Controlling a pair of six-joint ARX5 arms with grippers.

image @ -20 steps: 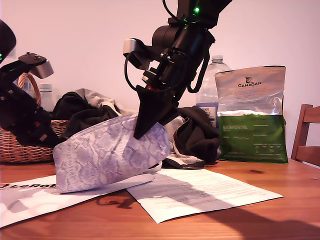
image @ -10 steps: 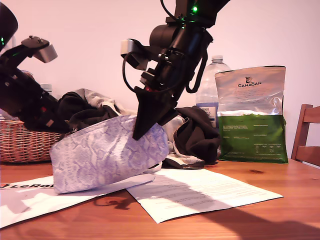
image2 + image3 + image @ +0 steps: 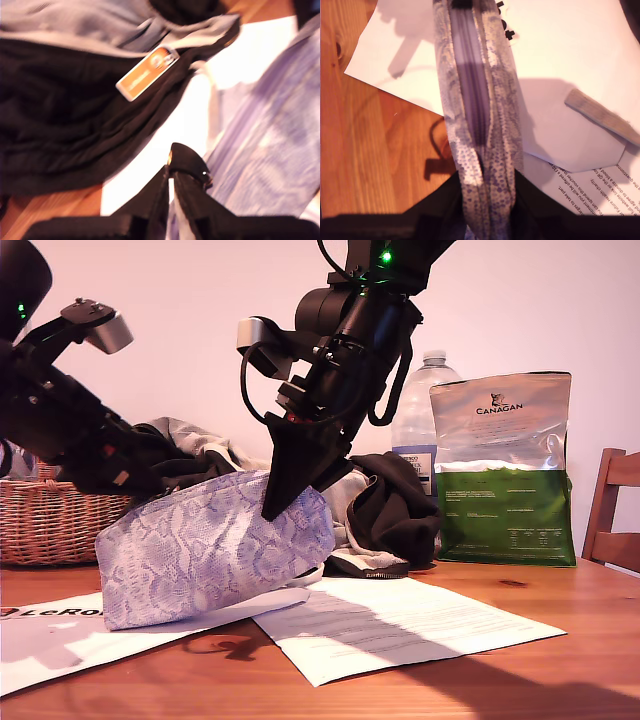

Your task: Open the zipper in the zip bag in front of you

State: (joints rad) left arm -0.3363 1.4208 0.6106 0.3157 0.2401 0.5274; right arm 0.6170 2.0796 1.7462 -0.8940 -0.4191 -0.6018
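Zipper (image 3: 470, 90) tops the bag (image 3: 215, 545) tilted on the worktop's (image 3: 560, 660) papers (image 3: 400, 625); with my second claw (image 3: 485, 192) clamping the bag's end, draw my first claw (image 3: 172, 172) (pinched together, on what I can't tell) straight along it.

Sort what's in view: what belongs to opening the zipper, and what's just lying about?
Job: zip bag, zipper, my first gripper, my second gripper.
Lying about: wicker basket, black clothing, Canagan bag, water bottle, papers.
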